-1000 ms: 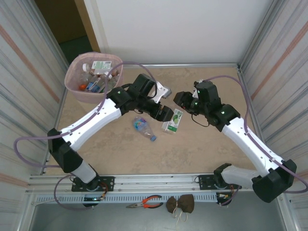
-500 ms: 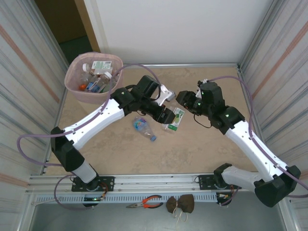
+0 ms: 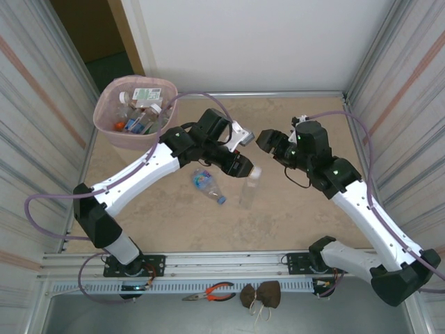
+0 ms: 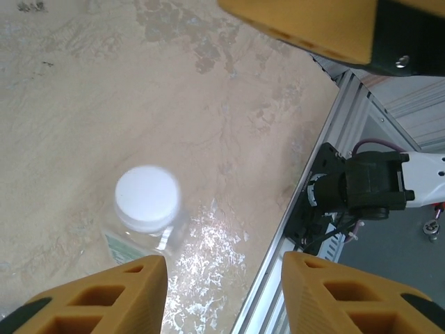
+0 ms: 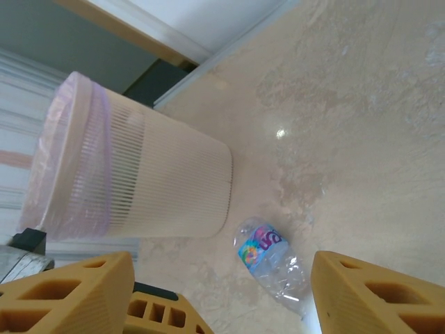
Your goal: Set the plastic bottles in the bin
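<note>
A clear plastic bottle (image 3: 249, 186) with a white cap and green label is blurred, just below my left gripper (image 3: 241, 167). In the left wrist view this bottle (image 4: 144, 207) lies just beyond my left fingertip (image 4: 104, 296), outside the gap. The left gripper (image 4: 222, 292) is open and holds nothing. A crushed clear bottle (image 3: 207, 184) with a blue label lies flat on the table, also in the right wrist view (image 5: 270, 255). My right gripper (image 3: 267, 142) hangs open and empty (image 5: 222, 292). The pink mesh bin (image 3: 111, 124) holds several bottles (image 3: 139, 117).
The bin (image 5: 132, 174) stands at the table's far left corner by the metal wall. The right gripper's yellow finger (image 4: 313, 28) hangs close over the left gripper. Pliers (image 3: 211, 292) lie on the front rail. Bare tabletop (image 3: 292, 223) lies in front.
The right gripper has opened and let go of the green-labelled bottle, which has dropped toward the table under the left gripper. The left jaws have narrowed somewhat.
</note>
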